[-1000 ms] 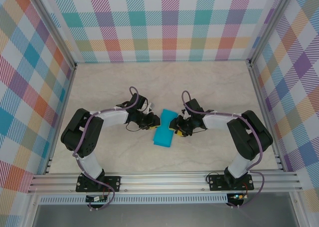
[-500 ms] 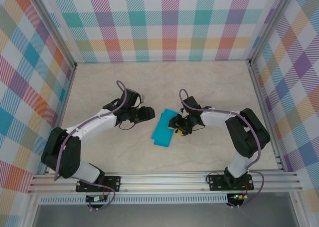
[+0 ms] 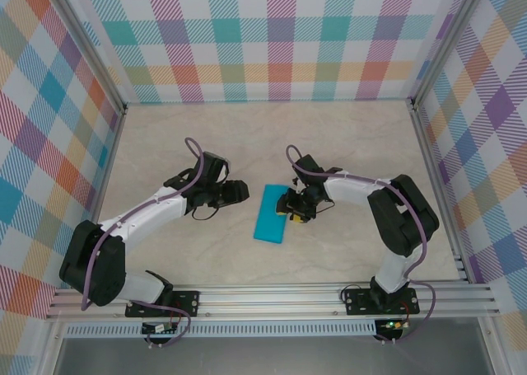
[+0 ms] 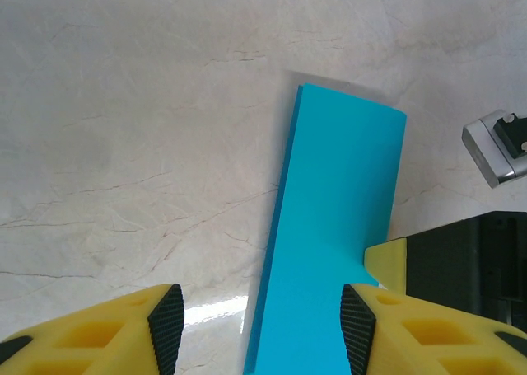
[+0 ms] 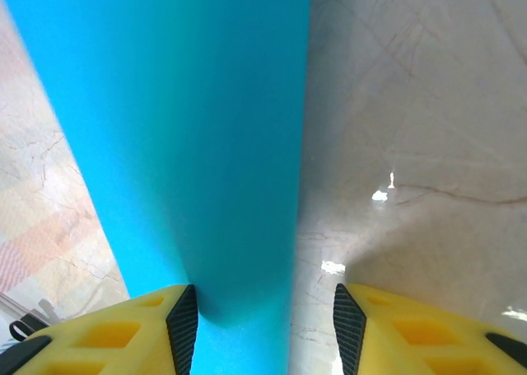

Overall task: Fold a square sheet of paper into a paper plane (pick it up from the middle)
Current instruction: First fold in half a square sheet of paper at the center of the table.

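The square sheet of paper point(image 3: 270, 214) lies on the table folded in half, a long teal-blue rectangle point(image 4: 338, 227) with a crisp fold along its left side. My left gripper point(image 3: 243, 192) hovers just left of it, open point(image 4: 262, 334), with nothing between its fingers. My right gripper point(image 3: 290, 210) is at the paper's right edge, also open point(image 5: 265, 325). One of its fingers point(image 5: 177, 325) sits over the paper point(image 5: 181, 144) and the other over bare table. That yellow finger point(image 4: 395, 264) rests at the sheet's edge in the left wrist view.
The pale marble tabletop point(image 3: 346, 144) stretches free behind and beside the paper. Aluminium frame rails point(image 3: 272, 297) run along the near edge, and checked walls close in the back and both sides.
My left gripper has opened and drawn back to the left, off the paper. The right gripper has stayed in place at the folded paper's right edge.
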### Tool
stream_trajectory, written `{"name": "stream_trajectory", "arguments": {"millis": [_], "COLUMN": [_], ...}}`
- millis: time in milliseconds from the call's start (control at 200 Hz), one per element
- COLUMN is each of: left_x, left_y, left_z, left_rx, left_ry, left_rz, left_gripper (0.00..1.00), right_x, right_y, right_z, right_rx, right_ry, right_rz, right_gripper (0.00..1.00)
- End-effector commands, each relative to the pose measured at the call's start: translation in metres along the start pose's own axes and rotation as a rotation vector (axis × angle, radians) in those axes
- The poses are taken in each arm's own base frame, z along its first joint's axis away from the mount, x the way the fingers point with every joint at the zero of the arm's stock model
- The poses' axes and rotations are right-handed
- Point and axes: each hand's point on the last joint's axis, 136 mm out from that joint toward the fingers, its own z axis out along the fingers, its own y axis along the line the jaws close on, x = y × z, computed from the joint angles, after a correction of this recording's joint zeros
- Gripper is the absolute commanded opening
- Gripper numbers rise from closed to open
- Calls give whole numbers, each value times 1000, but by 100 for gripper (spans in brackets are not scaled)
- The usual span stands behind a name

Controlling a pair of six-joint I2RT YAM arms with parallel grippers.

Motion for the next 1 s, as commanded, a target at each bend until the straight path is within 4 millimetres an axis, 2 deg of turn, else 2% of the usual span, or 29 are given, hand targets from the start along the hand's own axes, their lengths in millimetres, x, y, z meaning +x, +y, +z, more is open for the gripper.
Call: {"name": "stream_trajectory", "arguments": {"millis": [0,195,435,995], "left_x": [5,5,6,8], "left_y": [-1,-1,-1,0], "left_z": [-1,-1,2,4], "left_rx": [-6,-6,-6,-8], "left_ry": [9,16,28,36], "left_rz": [6,13,15,24], "left_gripper": [56,56,56,55], "right_x": [3,-1,-1,-2], "right_y": [-4,-11,-10,-15], "right_z": [1,0,3,9], "right_rx": [55,117,167,208], "right_ry": [20,-2,-4,6], "right_rz": [-9,34,26,22], "right_gripper": [50,51,51,51]}}
